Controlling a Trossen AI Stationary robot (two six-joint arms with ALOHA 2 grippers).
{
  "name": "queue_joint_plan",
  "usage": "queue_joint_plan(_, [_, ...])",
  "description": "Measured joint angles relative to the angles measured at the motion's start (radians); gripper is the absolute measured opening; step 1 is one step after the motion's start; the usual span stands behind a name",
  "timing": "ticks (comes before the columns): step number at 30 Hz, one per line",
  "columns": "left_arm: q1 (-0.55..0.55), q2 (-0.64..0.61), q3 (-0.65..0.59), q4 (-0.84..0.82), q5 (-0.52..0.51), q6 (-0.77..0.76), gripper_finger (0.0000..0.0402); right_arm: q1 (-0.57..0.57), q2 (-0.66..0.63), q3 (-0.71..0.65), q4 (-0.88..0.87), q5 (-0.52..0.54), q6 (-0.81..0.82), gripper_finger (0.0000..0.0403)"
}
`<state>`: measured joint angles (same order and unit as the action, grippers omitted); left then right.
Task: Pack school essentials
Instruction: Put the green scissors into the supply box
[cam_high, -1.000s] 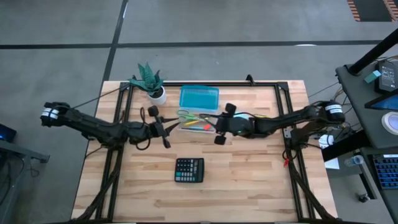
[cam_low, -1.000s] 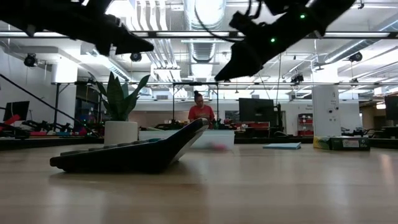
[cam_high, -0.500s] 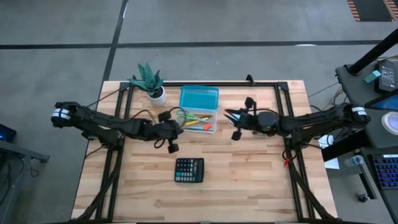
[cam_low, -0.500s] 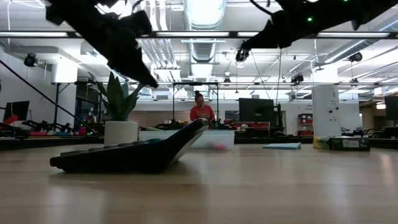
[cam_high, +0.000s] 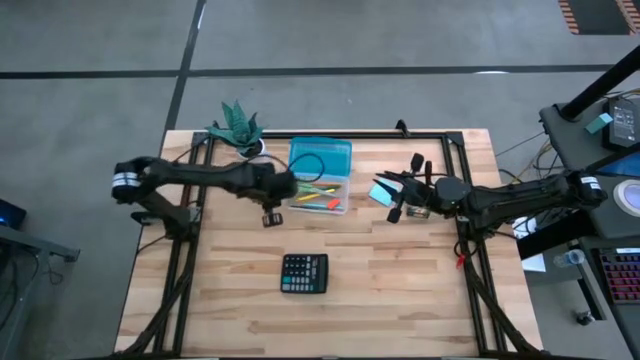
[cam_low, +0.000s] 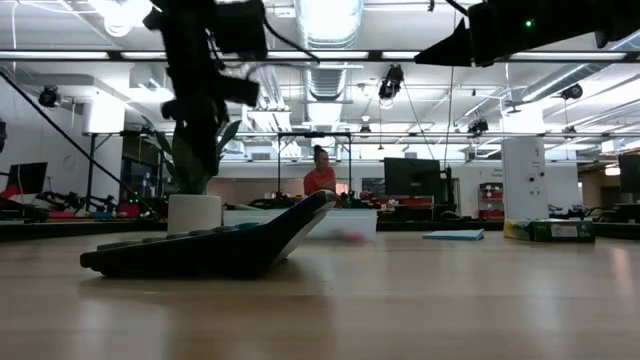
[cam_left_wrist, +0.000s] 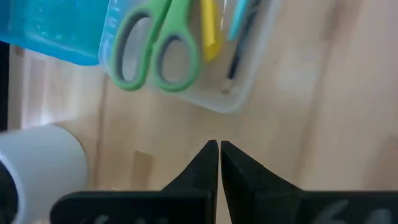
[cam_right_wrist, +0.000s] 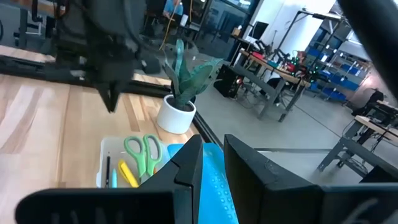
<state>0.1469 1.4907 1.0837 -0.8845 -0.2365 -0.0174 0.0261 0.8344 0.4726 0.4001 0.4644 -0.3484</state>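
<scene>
Quick update: the right arm has backed off from the clear tray (cam_high: 345, 207), and that has uncovered the light-blue note pad (cam_high: 381, 192). It's lying flat on the wood just off the tray's right side, so it isn't packed yet. The right gripper (cam_right_wrist: 212, 149) hangs just past the pad on the side away from the tray. Its fingers are a little apart and I can't see anything between them, only the tray's blue lid (cam_high: 320, 157) showing through the gap. The left gripper (cam_left_wrist: 218, 148) has swung down from the calculator (cam_high: 304, 272) side and now sits above the bare wood at the tray's left edge, near the corner closest to the potted plant (cam_high: 238, 127). Its fingers are pinched together with nothing in them. Inside the tray are the green-handled scissors (cam_left_wrist: 155, 53), a yellow pencil (cam_left_wrist: 209, 28) and a few other sticks, so that part looks done. The low view also shows a small box (cam_low: 550, 230) on the table out beyond the pad, maybe the crayons. My read is that the pad is the next thing to go in and the right arm is nearest to it.
</scene>
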Motion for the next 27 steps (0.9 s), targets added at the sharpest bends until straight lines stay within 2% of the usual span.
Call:
queue_joint_plan(4, [0.06, 0.096, 0.047, 0.012, -0.036, 0.097, 0.0001, 0.0, -0.003, -0.001, -0.006, 0.0, -0.004, 0.0057])
queue_joint_plan(7, [0.094, 0.157, 0.084, 0.02, -0.11, 0.135, 0.0001, 0.0, 0.001, -0.001, -0.018, 0.003, -0.019, 0.0057])
queue_joint_plan(11, [0.13, 0.212, 0.113, 0.018, -0.136, 0.167, 0.0001, -0.001, 0.001, -0.001, -0.042, 0.008, -0.03, 0.0057])
queue_joint_plan(27, [0.155, 0.244, 0.113, 0.112, -0.135, 0.21, 0.0001, -0.002, -0.001, -0.001, -0.044, 0.009, -0.028, 0.0057])
